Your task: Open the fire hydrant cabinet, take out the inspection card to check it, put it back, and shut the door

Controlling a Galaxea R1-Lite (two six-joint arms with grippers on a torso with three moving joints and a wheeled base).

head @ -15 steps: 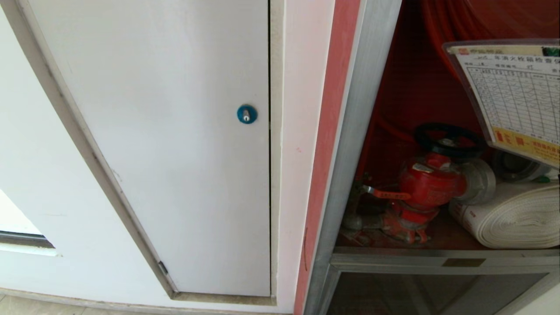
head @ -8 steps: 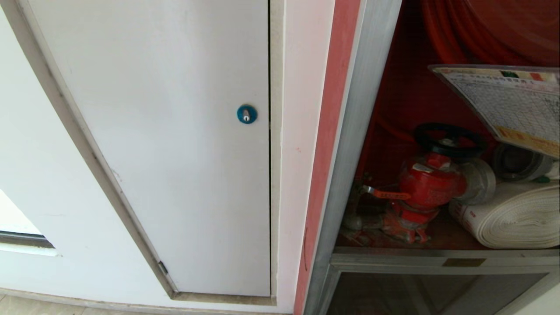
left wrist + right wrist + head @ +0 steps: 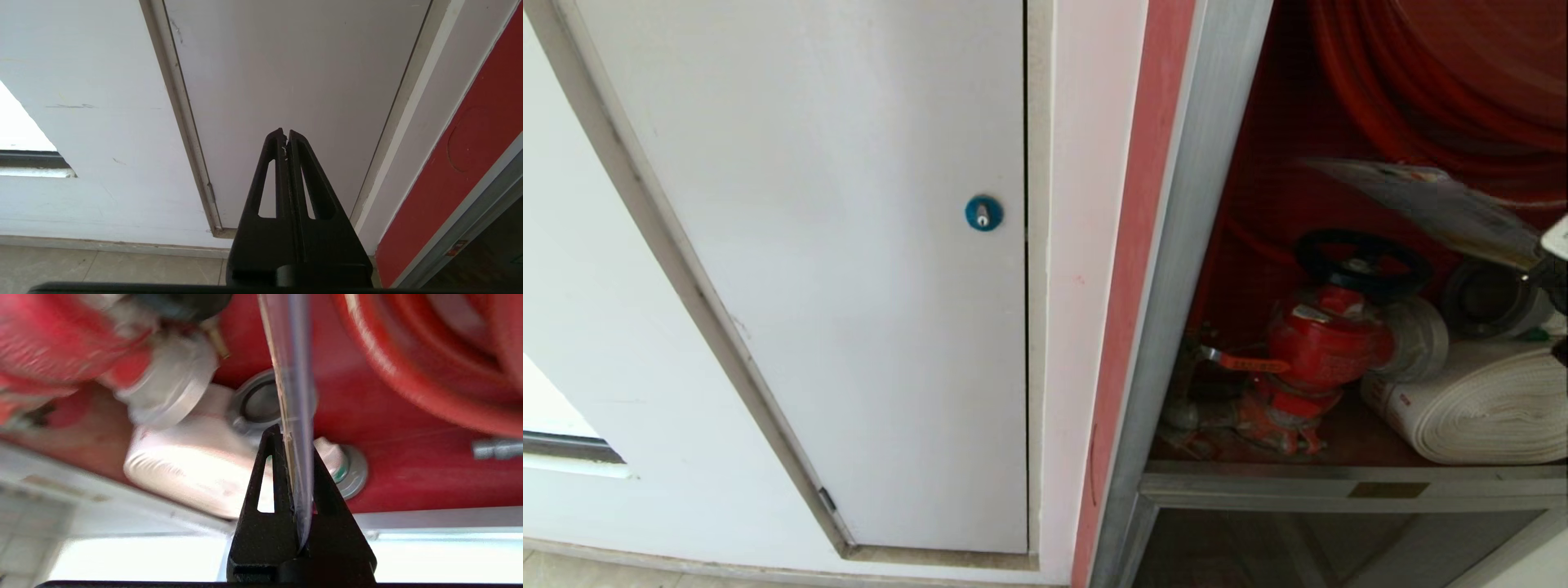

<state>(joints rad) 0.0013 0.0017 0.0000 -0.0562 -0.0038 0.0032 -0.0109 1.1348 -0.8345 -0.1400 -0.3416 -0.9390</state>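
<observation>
Inside the fire hydrant cabinet [image 3: 1217, 245], at three o'clock, the right tool [image 3: 295, 457] pinching the inspection card [image 3: 1437, 204] should lower it gently, clearing the valve [image 3: 1327, 343].

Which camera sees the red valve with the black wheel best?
The head view: the red valve sits whole and sharp on the cabinet floor, beside the rolled white hose. The right wrist view catches only a blurred part of it behind the card held in the right gripper. The left wrist view misses it.
</observation>
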